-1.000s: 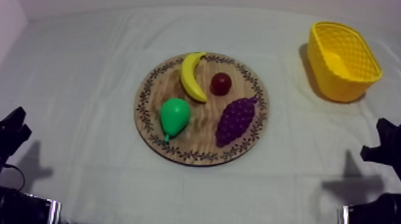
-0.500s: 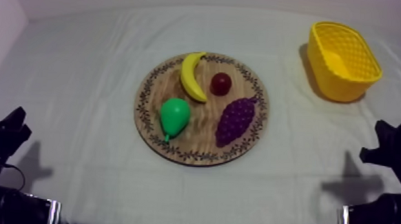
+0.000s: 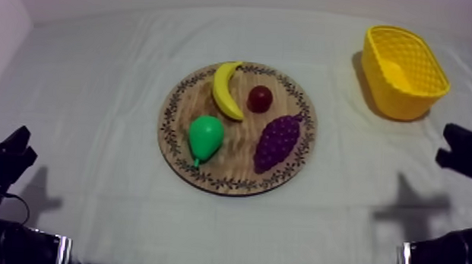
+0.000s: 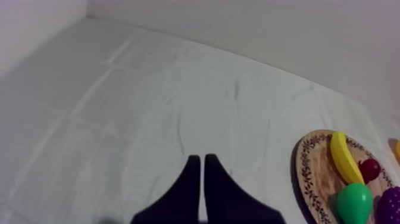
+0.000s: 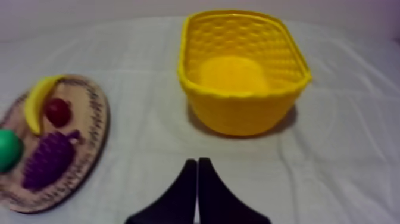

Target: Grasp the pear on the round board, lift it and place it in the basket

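Observation:
The green pear (image 3: 205, 137) lies on the left part of the round wooden board (image 3: 177, 113), stem toward the front. The yellow basket (image 3: 403, 71) stands at the far right, nothing in it. My left gripper (image 3: 14, 153) rests low at the table's left edge, shut, with bare cloth ahead of its wedge (image 4: 199, 170); the board (image 4: 309, 170) and pear (image 4: 353, 201) lie off to its side. My right gripper (image 3: 459, 148) hovers at the right edge, in front of the basket (image 5: 244, 68). Its fingers (image 5: 196, 174) lie together, shut on nothing.
On the board with the pear are a banana (image 3: 226, 89), a small red fruit (image 3: 259, 99) and a bunch of purple grapes (image 3: 278, 141). Open cloth lies between board and basket and across the table's left half.
My right gripper has risen and moved farther from the front edge, toward the basket. The left arm and all the fruit have stayed put.

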